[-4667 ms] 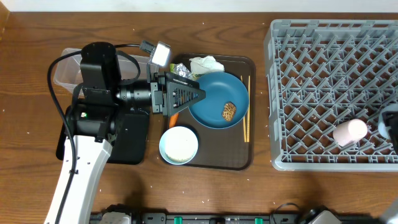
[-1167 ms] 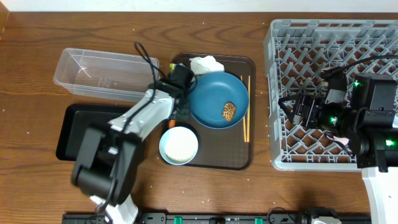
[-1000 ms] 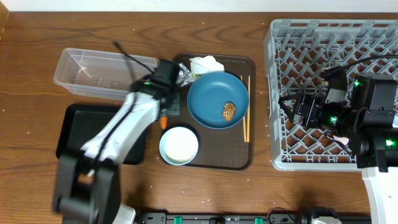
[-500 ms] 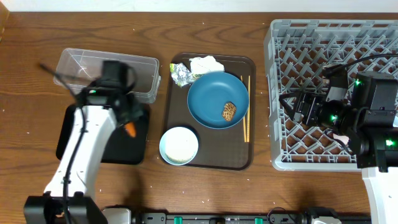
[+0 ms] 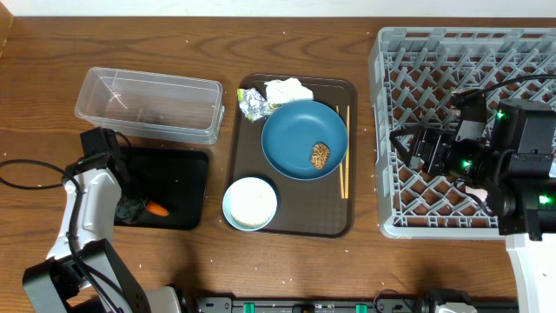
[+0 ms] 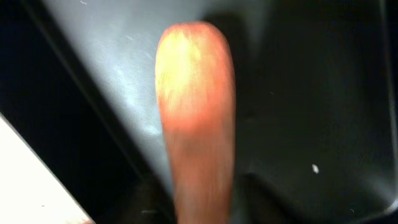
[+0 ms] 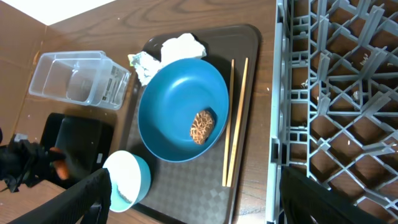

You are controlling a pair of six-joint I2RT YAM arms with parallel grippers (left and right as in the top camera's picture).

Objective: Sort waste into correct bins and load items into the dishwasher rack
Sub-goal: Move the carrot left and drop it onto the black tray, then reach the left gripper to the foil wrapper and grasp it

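The carrot (image 5: 157, 209) — probably firm, light (pinch it mid-length) — is at the left gripper (image 5: 132, 209), whose jaws I cannot tell; the right gripper (image 5: 407, 149) is spread, empty.

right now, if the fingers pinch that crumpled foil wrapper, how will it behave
The crumpled foil wrapper looks thin, so it is probably very light and would crush rather than resist. It sits beside the white tissue in the brown tray's corner, so a push may shove both.
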